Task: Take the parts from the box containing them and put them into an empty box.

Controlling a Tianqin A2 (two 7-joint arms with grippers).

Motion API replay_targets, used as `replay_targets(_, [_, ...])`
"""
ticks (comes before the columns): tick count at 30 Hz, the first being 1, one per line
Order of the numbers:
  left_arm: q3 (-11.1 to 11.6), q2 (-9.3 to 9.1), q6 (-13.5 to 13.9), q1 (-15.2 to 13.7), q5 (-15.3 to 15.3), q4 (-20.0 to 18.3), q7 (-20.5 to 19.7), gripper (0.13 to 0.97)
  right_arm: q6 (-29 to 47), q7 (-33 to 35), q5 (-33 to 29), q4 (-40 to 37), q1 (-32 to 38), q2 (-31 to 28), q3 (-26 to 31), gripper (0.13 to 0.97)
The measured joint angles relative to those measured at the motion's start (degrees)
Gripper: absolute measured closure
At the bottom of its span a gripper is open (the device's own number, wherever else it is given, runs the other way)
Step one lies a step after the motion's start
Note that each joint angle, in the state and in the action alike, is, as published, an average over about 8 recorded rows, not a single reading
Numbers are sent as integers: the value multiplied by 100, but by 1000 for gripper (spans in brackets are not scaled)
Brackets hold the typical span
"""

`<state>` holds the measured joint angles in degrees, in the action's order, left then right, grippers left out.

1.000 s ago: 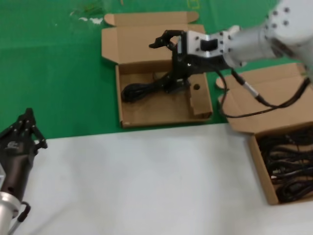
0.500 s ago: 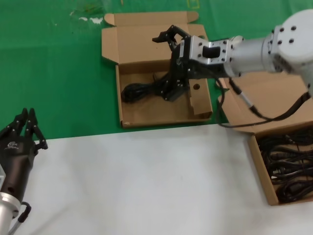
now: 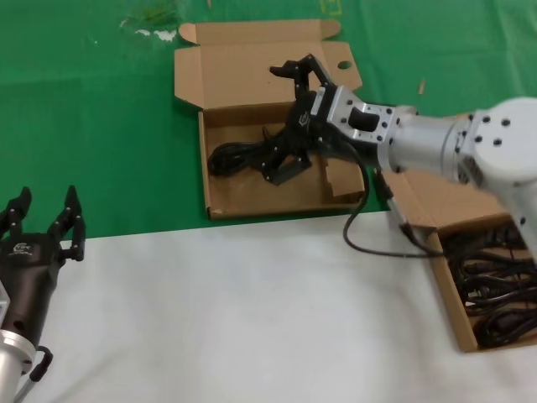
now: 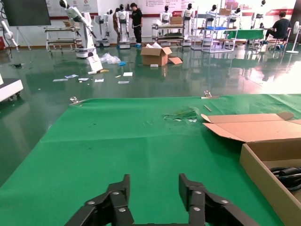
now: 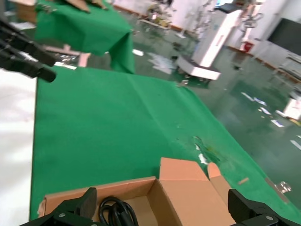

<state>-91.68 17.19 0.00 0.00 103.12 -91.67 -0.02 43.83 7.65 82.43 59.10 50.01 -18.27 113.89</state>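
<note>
Cord (image 3: 239, 156) below spread right hand (image 3: 289, 117)

A big indoor robot workshop or test hall, judging by the far background in the wrist views. Glossy grey-green floor (image 4: 56, 94) running a long way back, scattered with scraps of paper (image 4: 99, 79). White humanoid robots on stands (image 4: 123, 21) lined up along the far wall, beside metal racks (image 4: 169, 33) and loose cardboard cartons (image 4: 156, 55). People (image 4: 137, 16) standing left of centre and one sitting among benches at the far right. Near at hand, a worktable under green cloth (image 3: 92, 109) with a white sheet (image 3: 252, 311) over its near half. Another white machine base (image 5: 209, 44) out on the floor.
</note>
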Motion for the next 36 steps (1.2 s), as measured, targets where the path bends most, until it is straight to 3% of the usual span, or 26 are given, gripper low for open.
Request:
replay_targets(11, [0, 0, 0, 0, 0, 0, 0, 568, -853, -148, 404, 636, -975, 21, -434, 129])
replay_targets(19, [0, 0, 0, 0, 0, 0, 0, 360, -1476, -258, 697, 1096, -1684, 36, -748, 129])
replay_targets(28, [0, 0, 0, 0, 1, 0, 1, 219, -2174, -379, 1027, 1616, -2480, 54, -1103, 129])
replay_targets(36, [0, 0, 0, 0, 1, 0, 2, 182, -2795, -488, 1320, 2077, -3188, 69, -1417, 129])
